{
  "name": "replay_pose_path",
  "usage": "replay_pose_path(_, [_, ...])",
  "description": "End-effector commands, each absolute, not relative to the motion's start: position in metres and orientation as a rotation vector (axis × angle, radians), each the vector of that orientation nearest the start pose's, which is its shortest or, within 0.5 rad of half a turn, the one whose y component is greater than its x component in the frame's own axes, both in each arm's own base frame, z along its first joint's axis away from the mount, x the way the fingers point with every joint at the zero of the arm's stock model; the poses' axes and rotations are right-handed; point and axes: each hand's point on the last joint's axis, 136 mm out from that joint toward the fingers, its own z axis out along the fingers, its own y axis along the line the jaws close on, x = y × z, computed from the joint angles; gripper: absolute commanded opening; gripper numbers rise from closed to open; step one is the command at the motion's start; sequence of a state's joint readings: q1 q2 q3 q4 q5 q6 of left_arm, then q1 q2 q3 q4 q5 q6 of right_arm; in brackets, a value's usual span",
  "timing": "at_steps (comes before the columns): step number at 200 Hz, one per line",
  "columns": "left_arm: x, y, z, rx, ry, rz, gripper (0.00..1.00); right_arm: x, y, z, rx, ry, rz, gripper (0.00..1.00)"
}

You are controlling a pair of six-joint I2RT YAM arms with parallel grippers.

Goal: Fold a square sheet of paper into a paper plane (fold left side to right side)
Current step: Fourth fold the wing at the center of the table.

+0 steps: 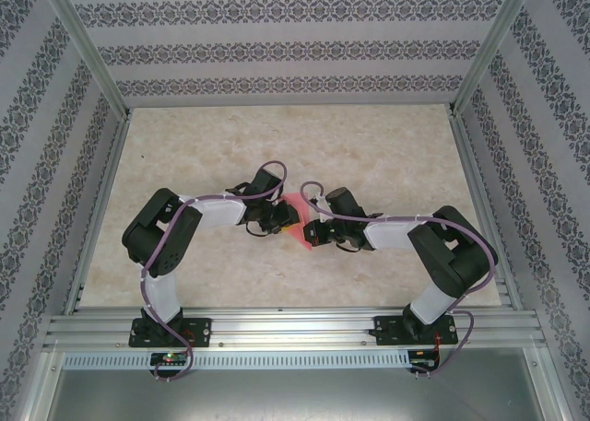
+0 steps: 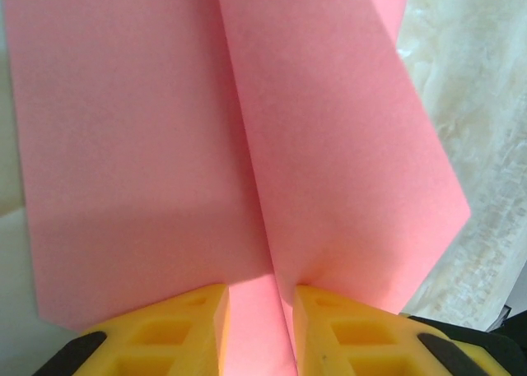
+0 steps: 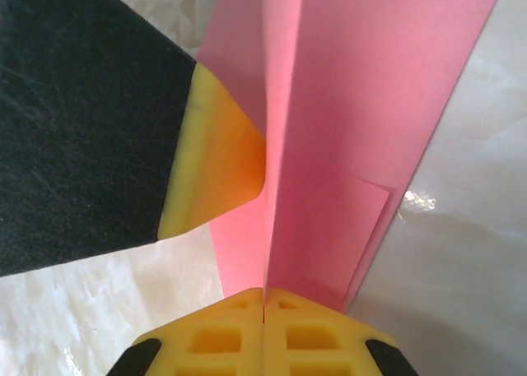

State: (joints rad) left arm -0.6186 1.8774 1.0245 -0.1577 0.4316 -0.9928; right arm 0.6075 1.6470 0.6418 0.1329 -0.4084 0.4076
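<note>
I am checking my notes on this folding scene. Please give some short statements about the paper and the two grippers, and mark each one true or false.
1. The jaws of the right gripper are shut on the pink paper. True.
2. The paper is flat, without any fold. False: a crease runs along it.
3. The jaws of the left gripper stand apart, with paper between them. True.
4. The grippers work far from each other. False: they meet at the paper, near the middle of the table.

Arms angled inward, left fingers [image 2: 169, 339] parted, right fingers [image 3: 216, 341] pressed together
</note>
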Motion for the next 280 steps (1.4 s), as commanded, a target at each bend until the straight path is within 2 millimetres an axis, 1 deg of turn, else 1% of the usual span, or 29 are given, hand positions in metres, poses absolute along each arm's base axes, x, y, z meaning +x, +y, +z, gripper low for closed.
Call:
replay_pose_path(1, [0.305, -0.314, 0.02, -0.307, 2.881, -1.008, 0.3, 0.27, 0.271, 0.028, -0.435, 2.51, 0.965, 0.06])
replay_pose_path(44, [0.305, -0.317, 0.019, -0.3, 2.885, -1.005, 0.31, 0.27, 0.271, 0.025, -0.419, 2.518, 0.997, 0.07])
replay_pose_path(104, [0.303, -0.315, 0.015, -0.293, 2.906, -0.974, 0.33, 0.271, 0.27, 0.024, -0.405, 2.52, 1.012, 0.08])
replay_pose_path(136, [0.303, -0.314, 0.014, -0.293, 2.909, -0.967, 0.33, 0.272, 0.27, 0.028, -0.398, 2.507, 1.02, 0.16])
replay_pose_path(160, [0.302, -0.314, 0.012, -0.294, 2.916, -0.96, 0.33, 0.272, 0.268, 0.03, -0.391, 2.501, 1.023, 0.19])
replay_pose_path(208, [0.3, -0.312, 0.01, -0.297, 2.927, -0.94, 0.33, 0.275, 0.266, 0.04, -0.365, 2.467, 1.053, 0.26])
replay_pose_path(247, [0.3, -0.311, 0.009, -0.295, 2.929, -0.934, 0.33, 0.276, 0.263, 0.045, -0.341, 2.446, 1.091, 0.27])
replay_pose_path(264, [0.3, -0.311, 0.009, -0.294, 2.931, -0.932, 0.33, 0.28, 0.259, 0.053, -0.305, 2.421, 1.117, 0.28])
replay_pose_path(280, [0.3, -0.311, 0.01, -0.292, 2.931, -0.931, 0.33, 0.288, 0.252, 0.063, -0.254, 2.387, 1.156, 0.29])
